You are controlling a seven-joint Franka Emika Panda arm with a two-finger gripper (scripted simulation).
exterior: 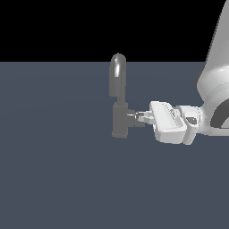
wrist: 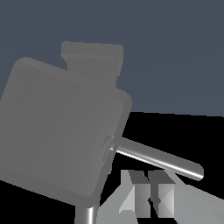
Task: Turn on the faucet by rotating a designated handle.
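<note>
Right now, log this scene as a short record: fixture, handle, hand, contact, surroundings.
fixture: grey faucet with an arched spout above an upright body, standing on the flat blue-grey surface
handle: thin shiny rod sticking out sideways from the body, toward the exterior view's right
hand: hand reaches in level from the exterior view's right, its fingertips at the rod
contact: fingers lie close beside the rod; whether they touch or grip it cannot be told
surroundings: nothing else is visible on the surface

Dull grey metal faucet (exterior: pixel 118 98); glossy metal handle (wrist: pixel 157 158); matt white gripper (exterior: pixel 142 117).
</note>
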